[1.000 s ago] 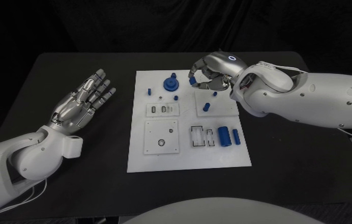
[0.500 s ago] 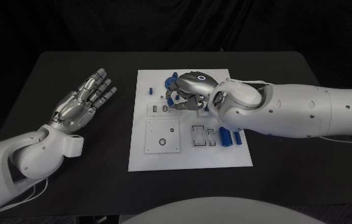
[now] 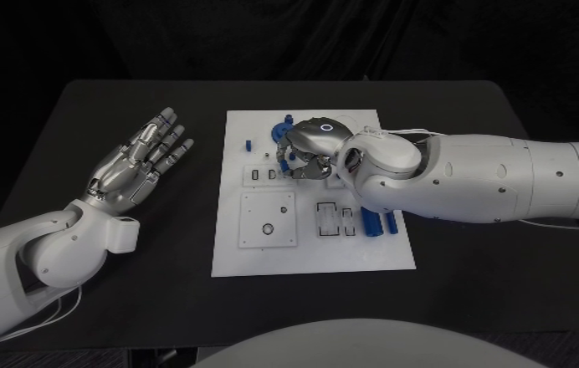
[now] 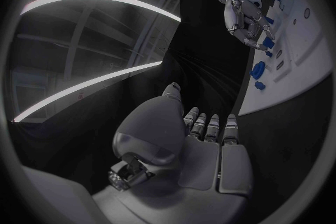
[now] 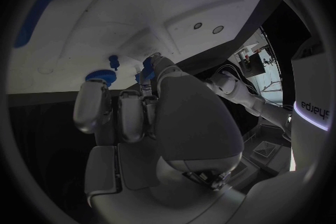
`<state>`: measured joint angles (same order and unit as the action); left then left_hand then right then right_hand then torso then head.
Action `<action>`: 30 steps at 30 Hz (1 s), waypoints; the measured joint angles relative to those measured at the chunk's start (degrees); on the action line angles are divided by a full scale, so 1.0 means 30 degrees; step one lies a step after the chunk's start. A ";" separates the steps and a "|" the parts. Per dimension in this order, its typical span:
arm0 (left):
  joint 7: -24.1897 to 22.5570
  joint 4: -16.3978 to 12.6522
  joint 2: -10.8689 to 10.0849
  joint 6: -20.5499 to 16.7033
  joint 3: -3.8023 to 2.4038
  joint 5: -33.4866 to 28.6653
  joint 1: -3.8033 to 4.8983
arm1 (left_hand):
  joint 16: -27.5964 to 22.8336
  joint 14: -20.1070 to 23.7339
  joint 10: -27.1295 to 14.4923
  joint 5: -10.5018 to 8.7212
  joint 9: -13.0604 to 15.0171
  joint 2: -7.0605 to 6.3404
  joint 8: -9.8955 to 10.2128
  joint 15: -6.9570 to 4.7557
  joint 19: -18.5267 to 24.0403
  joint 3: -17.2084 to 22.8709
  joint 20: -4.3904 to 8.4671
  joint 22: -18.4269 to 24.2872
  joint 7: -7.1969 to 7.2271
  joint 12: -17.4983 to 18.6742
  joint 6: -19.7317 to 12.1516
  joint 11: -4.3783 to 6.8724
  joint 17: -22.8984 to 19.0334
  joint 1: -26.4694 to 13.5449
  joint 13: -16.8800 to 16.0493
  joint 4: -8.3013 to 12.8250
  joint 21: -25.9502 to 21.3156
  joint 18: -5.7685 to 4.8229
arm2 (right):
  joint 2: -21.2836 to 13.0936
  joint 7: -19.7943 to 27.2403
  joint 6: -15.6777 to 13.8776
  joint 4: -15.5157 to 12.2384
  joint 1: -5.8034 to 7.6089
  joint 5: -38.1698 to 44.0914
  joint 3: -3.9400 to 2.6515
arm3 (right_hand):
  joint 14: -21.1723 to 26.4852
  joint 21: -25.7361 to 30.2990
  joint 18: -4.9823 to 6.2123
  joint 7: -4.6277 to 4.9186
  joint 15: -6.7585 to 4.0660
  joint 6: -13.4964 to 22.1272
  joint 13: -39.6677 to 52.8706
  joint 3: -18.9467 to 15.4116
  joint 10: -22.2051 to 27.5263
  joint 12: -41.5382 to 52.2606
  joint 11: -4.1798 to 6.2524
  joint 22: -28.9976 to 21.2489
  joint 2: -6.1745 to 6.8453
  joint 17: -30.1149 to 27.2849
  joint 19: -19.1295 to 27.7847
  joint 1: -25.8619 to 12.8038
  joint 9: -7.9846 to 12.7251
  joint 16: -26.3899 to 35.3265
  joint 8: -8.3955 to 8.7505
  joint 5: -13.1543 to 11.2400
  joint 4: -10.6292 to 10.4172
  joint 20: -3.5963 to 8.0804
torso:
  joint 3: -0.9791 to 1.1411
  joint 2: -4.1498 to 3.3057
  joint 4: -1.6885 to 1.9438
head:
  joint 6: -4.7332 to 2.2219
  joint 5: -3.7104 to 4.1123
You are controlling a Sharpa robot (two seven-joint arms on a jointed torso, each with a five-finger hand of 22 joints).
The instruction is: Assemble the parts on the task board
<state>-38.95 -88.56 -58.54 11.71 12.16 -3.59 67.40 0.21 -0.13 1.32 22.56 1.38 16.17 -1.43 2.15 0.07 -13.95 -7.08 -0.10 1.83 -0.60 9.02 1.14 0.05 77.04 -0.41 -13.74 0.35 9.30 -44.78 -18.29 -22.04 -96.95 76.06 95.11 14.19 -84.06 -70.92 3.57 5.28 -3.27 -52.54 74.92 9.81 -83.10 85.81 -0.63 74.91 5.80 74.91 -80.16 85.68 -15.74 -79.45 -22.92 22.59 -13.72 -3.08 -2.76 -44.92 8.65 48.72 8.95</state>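
Black table (image 3: 483,251) against black backdrop, white task board (image 3: 308,255) at centre, left hand (image 3: 135,163) at 9 o'clock spread and empty, right hand (image 3: 308,149) curled over small blue part (image 5: 148,63), hold unclear, "sharpa" on its arm.

Board parts (image 3: 284,127) half hidden beneath the right robot hand (image 3: 309,149).

Your white task board (image 3: 311,251) lies flat in the middle of the table, long side running away from the robot. Two blue cylinder parts (image 3: 371,222) lie side by side near its right edge, and a round blue part (image 3: 284,130) stands at its far end.
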 measured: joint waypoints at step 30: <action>0.0000 0.0212 0.0140 0.0107 0.0000 0.0000 0.0000 | 0.0000 0.0001 0.0000 0.0000 0.0000 0.0000 0.0000 0.0000 0.0000 0.0054 0.0001 0.0015 0.0000 0.0000 0.0000 0.0000 0.0013 0.0000 0.0000 0.0053 0.0000 0.0001 | 0.0210 -0.0658 0.1058 0.0258 -0.0099 0.0243 0.0000 | 0.0018 0.0447 0.0305 0.0359 0.0123 0.1996 0.0003 0.0105 0.0137 -0.0210 -0.0136 -0.0001 0.0632 0.0000 0.0138 -0.1129 -0.1089 0.0154 0.0977 -0.1900 0.0099 -0.0136 | 0.0007 0.0007 -0.0029 | 0.0196 -0.0088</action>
<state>-38.95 -87.93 -58.12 12.03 12.16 -3.59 67.40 0.21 -0.12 1.32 22.56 1.38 16.17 -1.43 2.15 0.07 -13.79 -7.08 -0.05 1.83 -0.61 9.02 1.14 0.09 77.04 -0.41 -13.58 0.35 9.30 -44.15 -20.26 -18.86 -96.18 75.76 95.84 14.19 -84.01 -69.58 4.49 6.35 -2.90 -46.55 74.93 10.12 -82.69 85.18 -1.04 74.91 7.69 74.91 -79.74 82.29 -19.01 -78.99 -19.99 16.89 -13.42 -3.49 -2.74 -44.90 8.56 49.31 8.69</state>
